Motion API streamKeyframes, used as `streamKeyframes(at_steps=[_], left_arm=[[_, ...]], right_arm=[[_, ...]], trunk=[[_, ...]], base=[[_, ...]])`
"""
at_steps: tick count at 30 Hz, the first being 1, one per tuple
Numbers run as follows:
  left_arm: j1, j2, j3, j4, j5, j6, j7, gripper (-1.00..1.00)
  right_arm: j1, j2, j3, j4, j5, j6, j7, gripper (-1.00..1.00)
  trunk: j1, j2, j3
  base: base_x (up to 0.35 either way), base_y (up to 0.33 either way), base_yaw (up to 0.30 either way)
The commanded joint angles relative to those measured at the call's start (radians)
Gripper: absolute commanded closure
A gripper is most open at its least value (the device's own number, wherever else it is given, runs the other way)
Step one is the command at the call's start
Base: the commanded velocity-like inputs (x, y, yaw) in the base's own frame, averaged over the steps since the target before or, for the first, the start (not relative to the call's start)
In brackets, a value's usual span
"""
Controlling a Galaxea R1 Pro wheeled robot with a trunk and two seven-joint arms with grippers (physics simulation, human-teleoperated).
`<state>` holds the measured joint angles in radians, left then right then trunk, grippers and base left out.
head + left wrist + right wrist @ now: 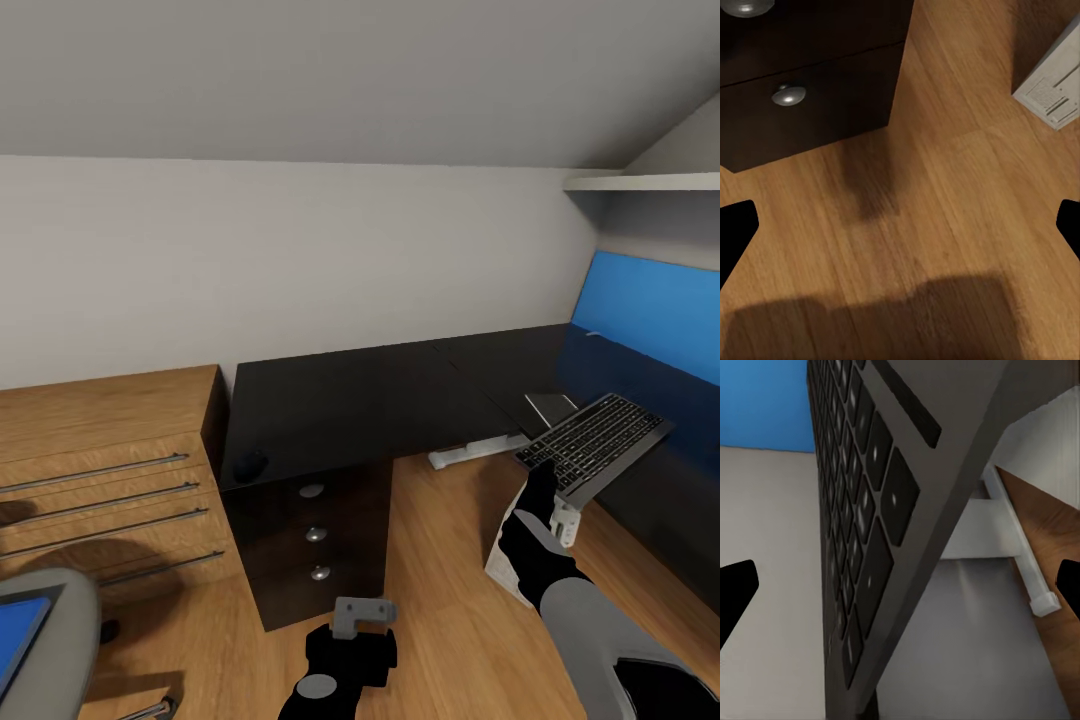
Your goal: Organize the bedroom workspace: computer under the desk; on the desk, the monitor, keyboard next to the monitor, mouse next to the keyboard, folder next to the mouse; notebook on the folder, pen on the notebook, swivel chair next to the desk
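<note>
- Holding the keyboard by its near end, the right gripper has its fingers wide apart and lifts it tilted above the inner corner of the bench.
- In the right wrist view the keyboard runs steeply across the picture, its dark keys carrying small pale marks too blurred to read.
- The left gripper hangs low over the wood floor, in front of the black drawers; its fingers stand apart, released, with nothing between them.
- The left wrist view shows the drawer front with round silver knobs and a corner of the computer standing on the floor; the fine print on its panel cannot be read.
- The mouse lies on the bench's near left corner, well apart from the keyboard.
- The computer stands on the floor, partly hidden behind the right arm.
- The folder lies on the seat of the swivel chair at the lower left.
- A low oak drawer unit stands against the bench's left end.
- A blue panel lines the wall on the right.
</note>
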<state>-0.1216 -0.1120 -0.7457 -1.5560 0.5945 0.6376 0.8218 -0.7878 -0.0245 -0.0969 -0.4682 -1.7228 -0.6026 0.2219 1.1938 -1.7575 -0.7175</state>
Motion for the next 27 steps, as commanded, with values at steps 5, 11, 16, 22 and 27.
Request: streamKeyframes(at_steps=[5,11,16,22,27], left_arm=[[-0.001,0.0,-0.001,-0.001,0.008,0.002,0.01,-1.0],[-0.001,0.001,-0.001,-0.001,0.008,0.001,0.009,-1.0],[-0.001,0.002,-0.001,-0.001,0.013,0.001,0.009,-1.0],[-0.001,0.002,-0.001,-0.001,0.013,0.001,0.01,-1.0],[-0.001,0.002,-0.001,-0.001,0.013,0.001,0.009,-1.0]], right_arm=[[-0.001,0.0,0.0,0.005,-0.011,0.0,0.008,-1.0],[-0.001,0.001,0.0,0.006,-0.01,0.0,0.008,-1.0],[-0.001,0.0,0.0,0.006,-0.011,0.0,0.008,-1.0],[-0.001,0.0,0.0,0.006,-0.011,0.0,0.008,-1.0],[-0.001,0.0,0.0,0.006,-0.011,0.0,0.008,-1.0]], trunk=[[0.0,0.0,-0.001],[0.0,0.0,-0.001],[0.0,0.0,-0.001],[0.0,0.0,-0.001],[0.0,0.0,-0.001]], base=[[0.0,0.0,0.0],[0.06,0.0,0.0],[0.03,0.0,0.0],[0.007,0.0,0.0],[0.002,0.0,0.0]])
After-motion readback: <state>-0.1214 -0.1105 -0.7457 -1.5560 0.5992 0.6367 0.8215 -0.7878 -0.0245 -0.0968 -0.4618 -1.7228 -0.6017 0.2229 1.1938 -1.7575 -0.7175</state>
